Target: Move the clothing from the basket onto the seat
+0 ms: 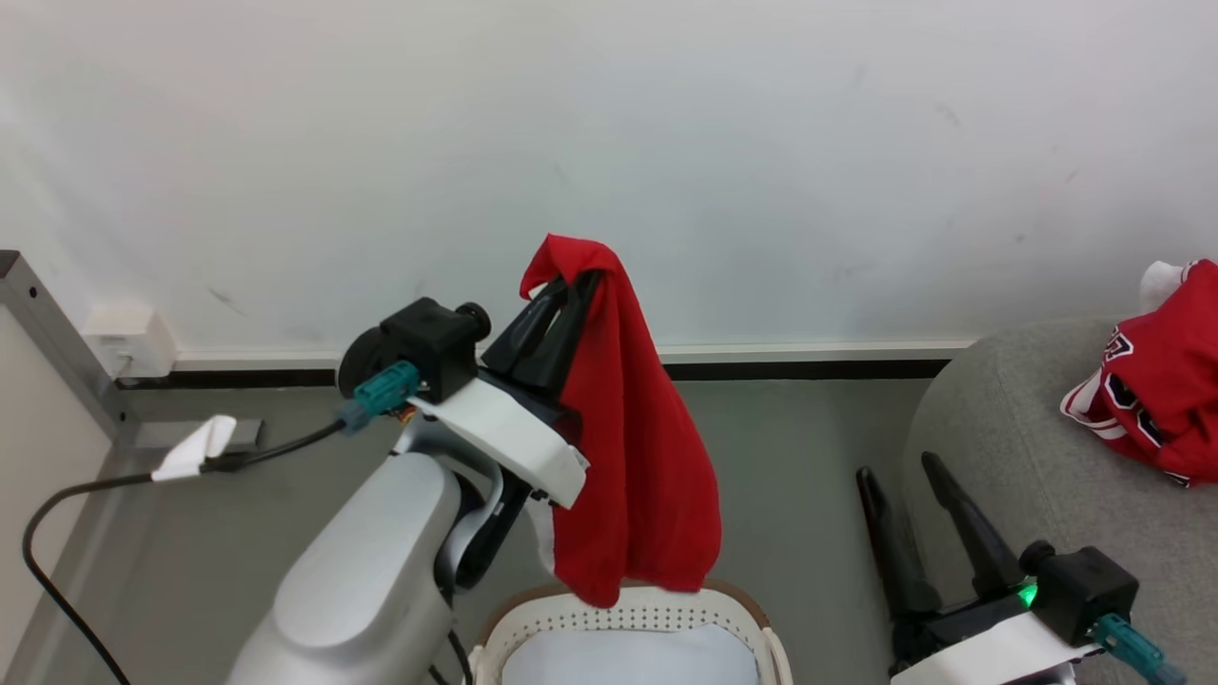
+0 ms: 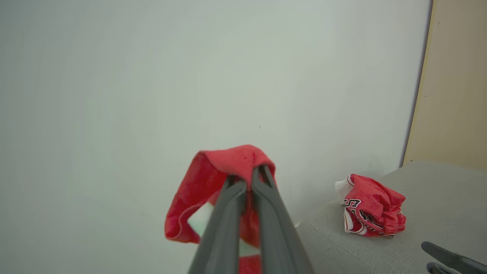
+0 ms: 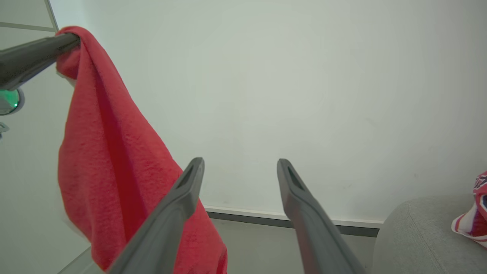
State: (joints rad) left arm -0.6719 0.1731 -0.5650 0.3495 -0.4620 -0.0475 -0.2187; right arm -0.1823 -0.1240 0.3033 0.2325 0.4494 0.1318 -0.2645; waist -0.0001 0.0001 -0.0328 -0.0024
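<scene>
The left claw [image 1: 576, 278] is closed tight on the top of the plain red garment [image 1: 638, 447] and holds it high in the air, in front of the white wall [image 1: 761, 143]. The cloth is folded over the two dark fingertips and hangs down from them in one long loose fall. In the head view its lowest edge comes down to the far rim of the basket [image 1: 737, 597], but I cannot tell whether it touches the rim or hangs just above it. The basket stands on the grey floor [image 1: 790, 457] at the near side, between the two arms, and the pale lining [image 1: 618, 661] shows inside it. The right claw [image 1: 896, 466] is wide open and has hold of nothing. It is low on the right, with its fingers pointing up just beside the left edge of the seat [image 1: 1009, 457]. The jersey [image 1: 1156, 390] lies crumpled on the seat, further to the right and well apart from both claws. Its white striped trim and black-and-white lettering are visible. A black cable [image 1: 57, 514] hangs from the left arm at the far left.
</scene>
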